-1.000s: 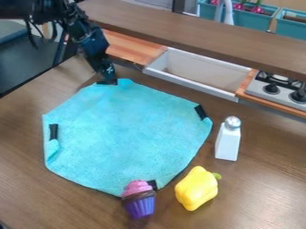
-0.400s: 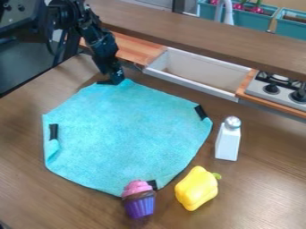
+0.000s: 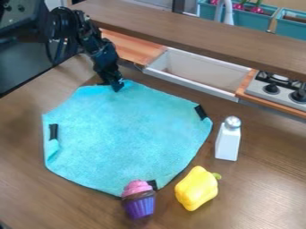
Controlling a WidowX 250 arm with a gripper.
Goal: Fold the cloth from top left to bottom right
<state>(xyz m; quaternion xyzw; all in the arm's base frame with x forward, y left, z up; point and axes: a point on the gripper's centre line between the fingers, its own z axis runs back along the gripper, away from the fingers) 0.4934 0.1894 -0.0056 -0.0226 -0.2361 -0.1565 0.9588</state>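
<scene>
Brown tabletop point(image 3: 257, 192), end effector point(image 3: 115, 86) downward and aslant at top of cloth point(image 3: 128, 134).

The black arm slants in from the upper left, its hand point(image 3: 117, 86) pointing down.

There's a way over the cloth point(image 3: 128, 134), but cupcake point(image 3: 138, 201), pepper point(image 3: 196, 188) and shaker point(image 3: 227, 142) crowd the lower right side!

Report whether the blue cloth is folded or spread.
Spread: the blue cloth lies broad and flat on the table, with only a small curl at its left edge.
</scene>
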